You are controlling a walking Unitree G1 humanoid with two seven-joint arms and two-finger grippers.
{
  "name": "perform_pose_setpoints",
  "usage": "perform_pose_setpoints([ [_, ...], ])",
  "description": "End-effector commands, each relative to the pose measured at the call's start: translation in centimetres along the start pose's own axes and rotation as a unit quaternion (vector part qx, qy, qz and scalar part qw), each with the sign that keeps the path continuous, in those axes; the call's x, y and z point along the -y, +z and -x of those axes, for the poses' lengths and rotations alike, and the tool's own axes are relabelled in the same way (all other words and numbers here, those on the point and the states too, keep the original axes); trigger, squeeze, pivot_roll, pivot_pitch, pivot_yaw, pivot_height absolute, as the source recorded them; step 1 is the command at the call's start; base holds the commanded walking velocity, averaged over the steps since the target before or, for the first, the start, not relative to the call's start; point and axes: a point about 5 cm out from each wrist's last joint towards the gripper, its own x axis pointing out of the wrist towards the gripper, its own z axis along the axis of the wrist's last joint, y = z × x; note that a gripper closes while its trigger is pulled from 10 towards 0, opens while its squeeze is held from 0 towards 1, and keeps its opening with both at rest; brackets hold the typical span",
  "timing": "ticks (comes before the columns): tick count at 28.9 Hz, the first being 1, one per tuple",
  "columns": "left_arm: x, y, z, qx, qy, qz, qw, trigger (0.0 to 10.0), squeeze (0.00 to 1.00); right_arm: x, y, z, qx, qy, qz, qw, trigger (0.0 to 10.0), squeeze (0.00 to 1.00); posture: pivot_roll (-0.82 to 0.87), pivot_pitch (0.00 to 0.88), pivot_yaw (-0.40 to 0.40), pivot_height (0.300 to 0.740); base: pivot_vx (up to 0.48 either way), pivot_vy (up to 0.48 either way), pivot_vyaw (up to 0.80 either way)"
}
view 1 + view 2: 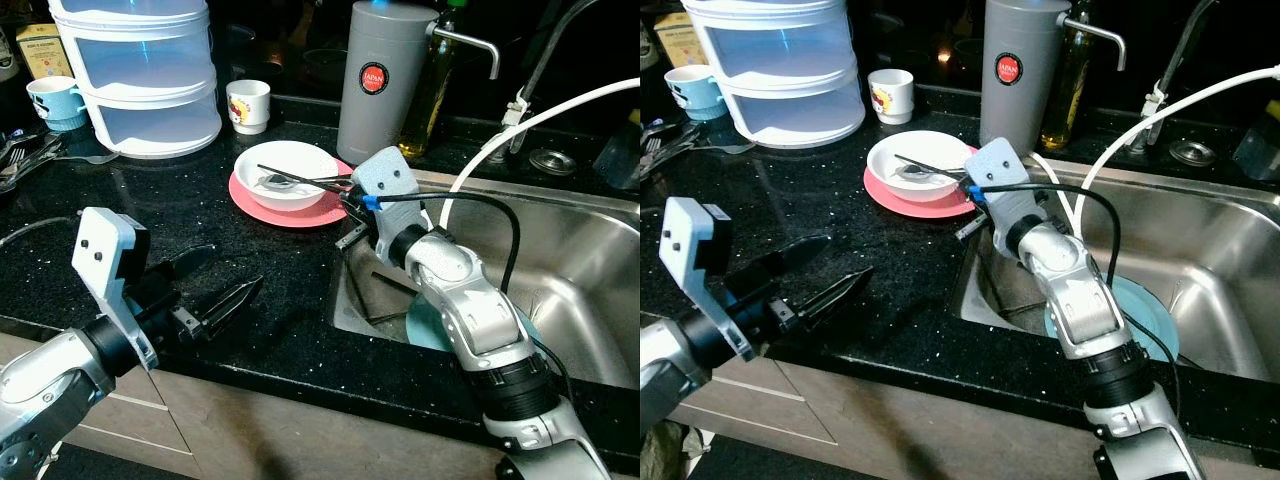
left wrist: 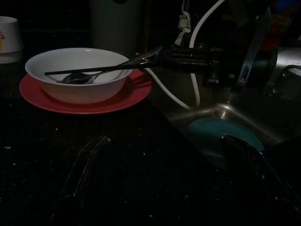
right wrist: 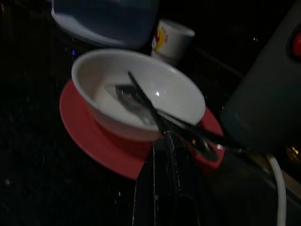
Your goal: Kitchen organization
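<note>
our left gripper [image 1: 215,290] hovers low over the black counter [image 1: 150,210] near its front edge, fingers spread apart and holding nothing. our right gripper [image 3: 162,141] reaches from the sink [image 1: 590,250] side to the white bowl [image 1: 285,173], fingers pressed together on a thin black stick [image 1: 300,178] that lies across the bowl's rim. a spoon [image 2: 77,77] rests inside the bowl, which sits on a red plate [image 1: 250,200]. a teal plate [image 1: 1145,315] lies in the sink.
</note>
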Motion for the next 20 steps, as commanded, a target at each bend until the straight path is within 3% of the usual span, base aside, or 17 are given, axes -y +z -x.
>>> perform_pose_setpoints([
  [1, 0.1, 0.1, -0.2, 0.004, -0.004, -0.004, 1.0, 10.0, 0.0, 0.4, 1.0, 0.0, 0.03, -0.01, -0.013, 0.999, 0.0, 0.0, 0.09, 0.0, -0.048, 0.74, 0.0, 0.0, 0.0],
  [6, 0.1, 0.2, -0.3, 0.007, -0.004, -0.005, 1.0, 10.0, 0.0, 0.5, 1.5, -0.1, 0.048, -0.009, -0.028, 0.998, 0.0, 0.0, 0.09, 0.0, -0.049, 0.74, 0.0, 0.0, 0.0],
  [7, 0.1, 0.2, -0.3, 0.007, -0.004, -0.005, 1.0, 10.0, 0.0, 0.5, 1.5, -0.1, 0.05, -0.006, -0.026, 0.998, 3.9, 0.0, 0.09, 0.0, -0.049, 0.74, 0.0, 0.0, 0.0],
  [9, 0.1, 0.2, -0.3, 0.007, -0.004, -0.005, 1.0, 10.0, 0.0, 0.4, 1.6, -0.1, 0.053, -0.001, -0.025, 0.998, 3.9, 0.0, 0.09, 0.0, -0.048, 0.74, 0.0, 0.0, 0.0],
  [10, 0.2, 0.2, -0.4, 0.008, -0.005, -0.005, 1.0, 10.0, 0.0, 0.1, 1.7, -0.1, 0.053, 0.023, 0.01, 0.998, 10.0, 1.0, 0.09, 0.0, -0.049, 0.74, 0.0, 0.0, 0.0],
  [13, 0.2, 0.2, -0.4, 0.01, -0.005, -0.005, 1.0, 10.0, 0.0, -0.1, 1.8, -0.3, 0.045, 0.049, 0.066, 0.996, 10.0, 1.0, 0.08, 0.0, -0.048, 0.74, 0.0, 0.0, 0.0],
  [15, 0.2, 0.2, -0.5, 0.011, -0.005, -0.005, 1.0, 10.0, 0.0, -0.1, 1.8, -0.5, 0.044, 0.055, 0.079, 0.994, 10.0, 1.0, 0.08, 0.0, -0.048, 0.74, 0.0, 0.0, 0.0],
  [17, 0.2, 0.3, -0.5, 0.013, -0.005, -0.006, 1.0, 10.0, 0.0, 0.0, 1.9, -0.9, 0.035, 0.077, 0.142, 0.986, 10.0, 1.0, 0.08, 0.0, -0.049, 0.74, 0.0, 0.0, 0.0],
  [20, 0.3, 0.4, -0.5, 0.014, -0.005, -0.006, 1.0, 10.0, 0.0, 0.3, 2.0, -1.2, 0.028, 0.087, 0.181, 0.979, 10.0, 1.0, 0.08, 0.0, -0.053, 0.74, 0.0, 0.0, 0.0],
])
